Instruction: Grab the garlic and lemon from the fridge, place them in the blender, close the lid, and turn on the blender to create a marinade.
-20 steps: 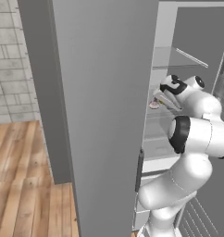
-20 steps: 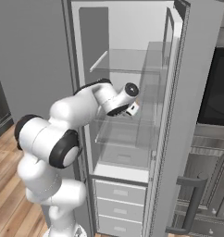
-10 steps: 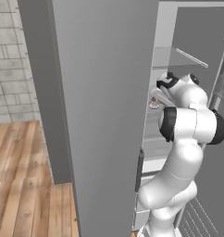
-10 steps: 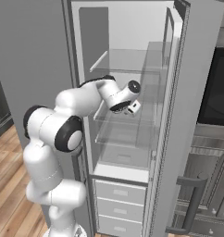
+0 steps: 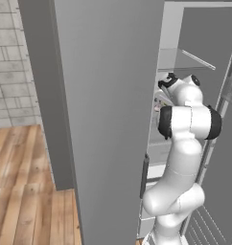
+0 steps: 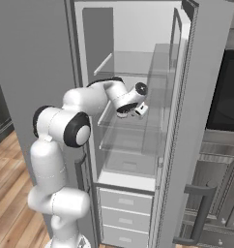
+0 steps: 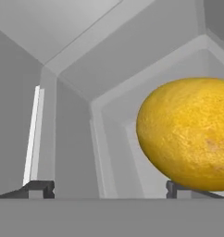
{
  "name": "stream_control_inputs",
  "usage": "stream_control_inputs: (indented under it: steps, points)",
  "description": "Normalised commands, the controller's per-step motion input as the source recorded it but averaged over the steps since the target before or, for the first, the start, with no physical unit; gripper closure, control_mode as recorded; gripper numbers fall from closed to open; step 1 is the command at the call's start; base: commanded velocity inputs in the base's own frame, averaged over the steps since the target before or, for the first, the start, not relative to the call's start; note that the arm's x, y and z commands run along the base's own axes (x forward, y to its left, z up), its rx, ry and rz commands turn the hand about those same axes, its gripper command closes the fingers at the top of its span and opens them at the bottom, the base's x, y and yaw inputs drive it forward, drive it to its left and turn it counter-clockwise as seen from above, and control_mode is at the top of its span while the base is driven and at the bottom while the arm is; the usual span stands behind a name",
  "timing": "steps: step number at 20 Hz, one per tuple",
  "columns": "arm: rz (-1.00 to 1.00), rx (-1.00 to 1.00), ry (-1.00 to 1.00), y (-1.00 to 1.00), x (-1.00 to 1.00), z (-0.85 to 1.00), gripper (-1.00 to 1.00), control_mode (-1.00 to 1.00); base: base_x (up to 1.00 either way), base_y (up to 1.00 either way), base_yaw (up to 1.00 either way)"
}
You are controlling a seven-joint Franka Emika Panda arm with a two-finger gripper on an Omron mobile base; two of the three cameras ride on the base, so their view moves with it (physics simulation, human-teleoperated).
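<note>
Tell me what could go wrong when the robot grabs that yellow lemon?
The lemon sits off to one side in the hand view, over one fingertip rather than centred in the open gripper. Closing now might pinch its edge and make the round fruit roll away. The arm also reaches deep between the fridge shelves, so it could bump the glass.

No readable text, label or number on anything.
</note>
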Motion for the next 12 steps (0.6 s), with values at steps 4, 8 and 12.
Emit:
stream_control_inputs:
  steps: [4,8,12]
  points:
    - [0.0,0.0,0.0,0.25,-0.1,-0.2,-1.0,-1.0,0.0,0.0,0.0]
    - [0.0,0.0,0.0,0.33,-0.28,0.0,-1.0,-1.0,0.0,0.0,0.0]
    - [0.03,0.0,0.01,0.15,-0.23,-0.14,-1.0,-1.0,0.0,0.0,0.0]
